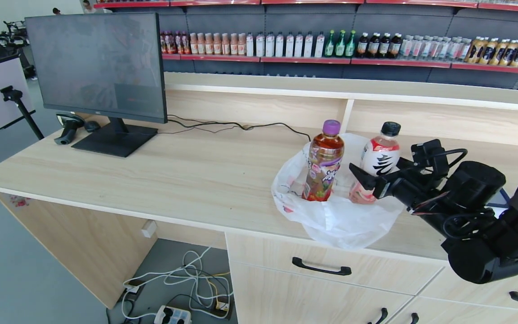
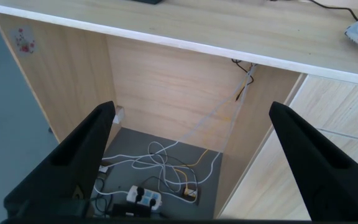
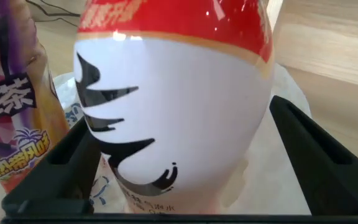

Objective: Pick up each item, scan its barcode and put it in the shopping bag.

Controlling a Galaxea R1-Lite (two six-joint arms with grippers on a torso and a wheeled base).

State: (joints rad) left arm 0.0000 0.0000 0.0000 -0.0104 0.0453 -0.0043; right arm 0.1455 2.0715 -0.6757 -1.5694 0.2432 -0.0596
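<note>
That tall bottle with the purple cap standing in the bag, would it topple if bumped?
Probably fairly easily: the purple-capped bottle stands tall and narrow on the crumpled film of the shopping bag. It looks full, so likely heavy; lying down, its round body would probably roll.

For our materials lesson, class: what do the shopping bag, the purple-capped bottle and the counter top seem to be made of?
Shopping bag: thin white plastic film, slightly see-through, crumpled into soft folds.
Purple-capped bottle: probably clear plastic, glossy, drink showing above a printed wrap.
Counter top: pale wood grain, matte; solid wood or laminate cannot be told.
</note>
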